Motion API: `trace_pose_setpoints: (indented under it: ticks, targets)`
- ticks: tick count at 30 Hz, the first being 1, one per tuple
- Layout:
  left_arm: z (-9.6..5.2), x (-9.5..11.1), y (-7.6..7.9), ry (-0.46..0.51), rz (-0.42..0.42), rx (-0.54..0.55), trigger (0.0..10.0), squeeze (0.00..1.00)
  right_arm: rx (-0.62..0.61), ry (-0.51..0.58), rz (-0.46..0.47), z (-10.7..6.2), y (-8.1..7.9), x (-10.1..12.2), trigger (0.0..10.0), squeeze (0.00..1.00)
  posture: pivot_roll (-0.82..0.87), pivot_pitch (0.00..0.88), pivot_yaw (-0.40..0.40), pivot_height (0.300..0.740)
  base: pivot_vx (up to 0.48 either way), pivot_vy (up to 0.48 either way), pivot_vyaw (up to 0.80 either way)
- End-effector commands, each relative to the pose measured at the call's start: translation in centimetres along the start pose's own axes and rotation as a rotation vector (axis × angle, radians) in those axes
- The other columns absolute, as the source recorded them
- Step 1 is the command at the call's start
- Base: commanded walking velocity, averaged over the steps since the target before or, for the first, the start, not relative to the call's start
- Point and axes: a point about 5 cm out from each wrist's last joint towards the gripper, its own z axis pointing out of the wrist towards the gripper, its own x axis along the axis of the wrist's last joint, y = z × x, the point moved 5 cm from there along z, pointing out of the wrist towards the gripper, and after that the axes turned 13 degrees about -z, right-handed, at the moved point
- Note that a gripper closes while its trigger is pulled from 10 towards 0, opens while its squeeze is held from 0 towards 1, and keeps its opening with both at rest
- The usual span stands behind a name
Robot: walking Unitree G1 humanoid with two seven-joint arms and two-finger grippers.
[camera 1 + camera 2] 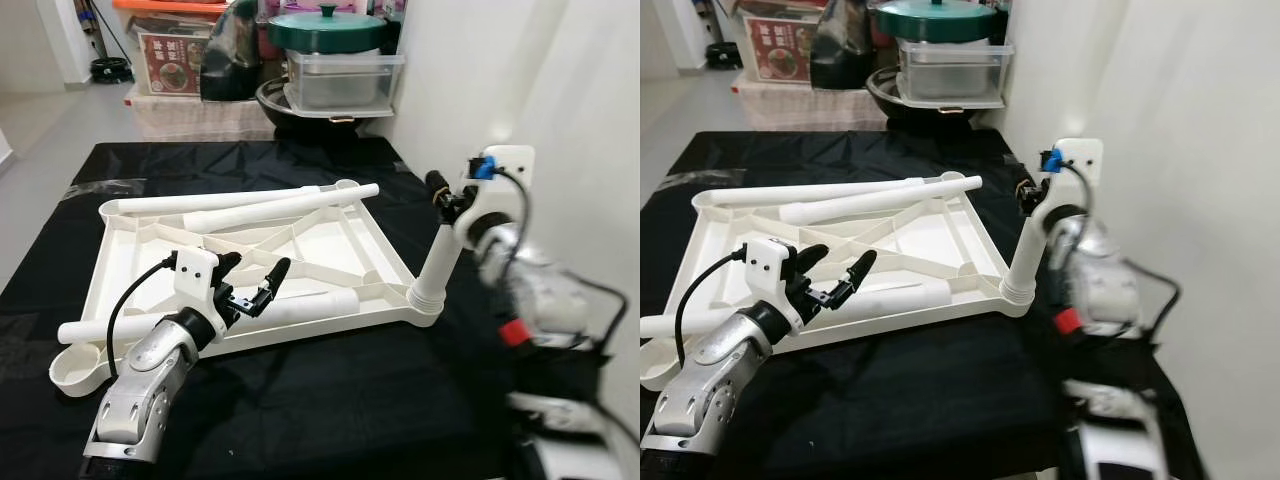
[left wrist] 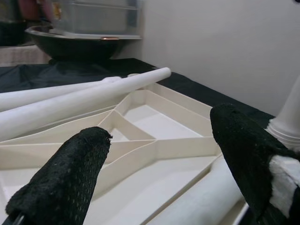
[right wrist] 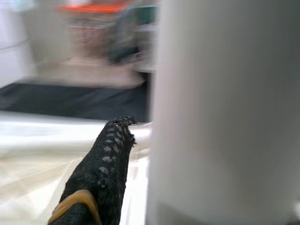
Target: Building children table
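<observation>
The white tabletop (image 1: 330, 235) lies upside down on a black cloth (image 1: 330, 400); two loose legs (image 1: 280, 208) rest across its ribbed underside, a third (image 1: 310, 308) at its near edge; the left gripper (image 1: 252, 285) hovers spread above that one, grasping nothing; the right gripper (image 1: 447, 200) clasps the upright leg (image 1: 438, 262) standing in the near right corner socket.
</observation>
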Motion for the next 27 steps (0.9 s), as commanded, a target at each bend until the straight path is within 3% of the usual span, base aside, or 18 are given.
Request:
trace_pose_setpoints:
  ticks: [1, 2, 3, 4, 11, 12, 13, 15, 17, 18, 19, 21, 22, 23, 24, 25, 27]
  targets:
    - [0.1, -0.4, -0.1, -0.02, -0.003, 0.002, 10.0, 0.0, 0.202, -0.005, -0.059, -0.6, -1.8, -1.0, 10.0, 0.0, 0.0, 0.0, -0.092, 0.74, 0.0, 0.0, 0.0]
    - [0.1, -0.4, -0.1, -0.02, -0.003, 0.002, 10.0, 0.0, 0.202, -0.005, -0.059, -0.6, -1.8, -1.0, 10.0, 0.0, 0.0, 0.0, -0.092, 0.74, 0.0, 0.0, 0.0]
    - [0.1, -0.4, -0.2, -0.019, -0.002, 0.001, 10.0, 0.0, 0.276, -0.027, -0.09, -1.3, -1.8, -1.5, 10.0, 0.0, 0.0, 0.0, -0.094, 0.74, 0.0, 0.0, 0.0]
    - [0.1, -0.2, -0.3, -0.016, 0.0, 0.003, 10.0, 0.0, 0.278, -0.059, -0.082, -1.6, -0.5, -1.5, 0.0, 0.0, 0.0, 0.0, -0.094, 0.74, 0.0, 0.0, 0.0]
    - [0.1, -0.4, -0.1, -0.017, -0.002, 0.0, 10.0, 0.0, 0.134, -0.088, 0.053, -0.5, 1.5, -1.3, 0.0, 0.0, 0.0, 0.0, -0.093, 0.74, 0.0, 0.0, 0.0]
    - [0.1, -0.4, -0.1, -0.017, -0.002, -0.001, 10.0, 0.0, 0.028, -0.081, 0.064, -0.1, 2.8, -1.1, 0.0, 0.0, 0.01, 0.0, -0.093, 0.74, 0.0, 0.0, 0.0]
    - [0.1, -0.4, -0.1, -0.017, -0.002, -0.001, 10.0, 0.0, 0.028, -0.081, 0.064, -0.1, 2.8, -1.1, 0.0, 0.0, 0.01, 0.0, -0.093, 0.74, 0.0, 0.0, 0.0]
    - [0.1, -0.3, -0.2, -0.017, 0.001, -0.001, 10.0, 0.0, -0.199, -0.067, 0.109, 0.2, 5.7, -0.5, 0.0, 0.0, 0.01, 0.0, -0.093, 0.74, 0.0, 0.0, 0.0]
    - [0.1, -0.3, -0.2, -0.017, 0.001, -0.001, 10.0, 0.0, -0.199, -0.067, 0.109, 0.2, 5.7, -0.5, 0.0, 0.0, 0.01, 0.0, -0.093, 0.74, 0.0, 0.0, 0.0]
    - [0.0, -0.2, -0.4, -0.017, 0.003, 0.001, 10.0, 0.0, -0.374, -0.064, 0.15, -0.3, 7.2, -0.2, 0.0, 0.0, 0.01, 0.0, -0.09, 0.74, 0.0, 0.0, 0.0]
    - [0.0, -0.2, -0.4, -0.019, 0.005, 0.002, 10.0, 0.0, -0.471, -0.076, 0.195, -0.6, 7.2, -0.3, 0.0, 0.0, 0.01, 0.0, -0.09, 0.74, 0.0, 0.0, 0.0]
    - [0.0, -0.2, -0.4, -0.019, 0.005, 0.002, 10.0, 0.0, -0.471, -0.076, 0.195, -0.6, 7.2, -0.3, 0.0, 0.0, 0.01, 0.0, -0.09, 0.74, 0.0, 0.0, 0.0]
    - [0.0, -0.2, -0.4, -0.019, 0.005, -0.001, 10.0, 0.0, -0.501, -0.088, 0.213, -0.7, 5.9, -0.3, 3.8, 0.0, 0.01, 0.0, -0.09, 0.74, 0.0, 0.0, 0.0]
    - [0.1, -0.2, -0.2, -0.019, 0.004, -0.004, 10.0, 0.0, -0.491, -0.093, 0.225, -0.6, 4.0, -0.2, 10.0, 0.0, 0.01, 0.0, -0.09, 0.74, 0.0, 0.0, 0.0]
    - [0.1, -0.2, -0.2, -0.019, 0.004, -0.004, 10.0, 0.0, -0.491, -0.093, 0.225, -0.6, 4.0, -0.2, 10.0, 0.0, 0.01, 0.0, -0.09, 0.74, 0.0, 0.0, 0.0]
    - [0.1, -0.3, -0.2, -0.02, 0.003, -0.007, 10.0, 0.0, -0.424, -0.094, 0.223, -0.2, 1.4, 0.2, 10.0, 0.0, 0.01, 0.0, -0.089, 0.74, 0.0, 0.0, 0.0]
    - [0.1, -0.3, -0.2, -0.02, 0.003, -0.007, 10.0, 0.0, -0.424, -0.094, 0.223, -0.2, 1.4, 0.2, 10.0, 0.0, 0.01, 0.0, -0.089, 0.74, 0.0, 0.0, 0.0]
